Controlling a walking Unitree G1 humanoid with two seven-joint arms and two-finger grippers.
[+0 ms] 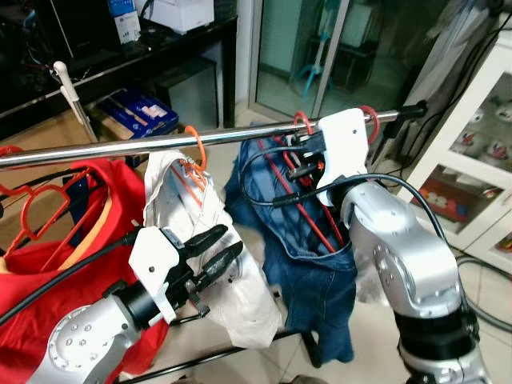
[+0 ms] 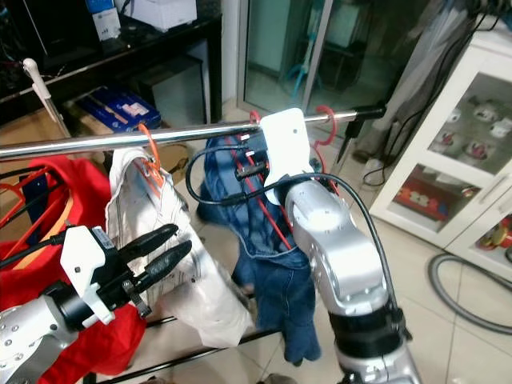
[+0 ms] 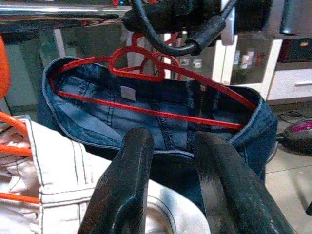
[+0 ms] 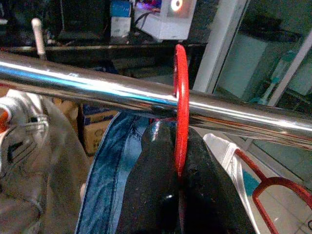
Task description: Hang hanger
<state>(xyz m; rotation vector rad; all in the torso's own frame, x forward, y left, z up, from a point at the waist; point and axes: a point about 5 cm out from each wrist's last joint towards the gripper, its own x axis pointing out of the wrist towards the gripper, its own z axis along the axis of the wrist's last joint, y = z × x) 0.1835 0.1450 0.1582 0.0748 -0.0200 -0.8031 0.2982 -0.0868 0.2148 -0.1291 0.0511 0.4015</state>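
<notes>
— Looking at the rail [image 1: 120, 148] first: where does it end, and what room is around it?

— Its black-capped end [image 1: 414, 110] points toward the white glass-door cabinet [image 1: 480, 152]; bare tiled floor lies between the two. Behind the rail stand a dark shelf unit [image 1: 120, 56] and a glass door [image 1: 320, 48]. A stretch of bare chrome shows between the orange hook [image 1: 194, 144] and the red one.

— Where is the red hanger [image 3: 146, 92]?

— Its hook [image 4: 181, 102] sits over the rail, and the blue jeans [image 1: 312, 264] hang from it. The right gripper [image 4: 178, 161] is up at the rail just under that hook, fingers pressed together on the red wire.

— And the other arm?

— The left gripper [image 1: 210, 254] hovers lower, in front of the white garment [image 1: 216, 264], its two black fingers [image 3: 127, 195] slightly apart and holding nothing, pointed at the jeans' waistband.

— Count the clothes for me.

— Four garments: a red one [image 1: 48, 280] at the robot's left, the white one in the middle, the jeans on the right, and another white one beyond them. Hooks I can count on the rail: one orange, one red at the gripper, and a further red hook [image 1: 370, 120] near the rail's end. The red garment's hanger [image 1: 40, 200] is partly cut off at the edge.
</notes>
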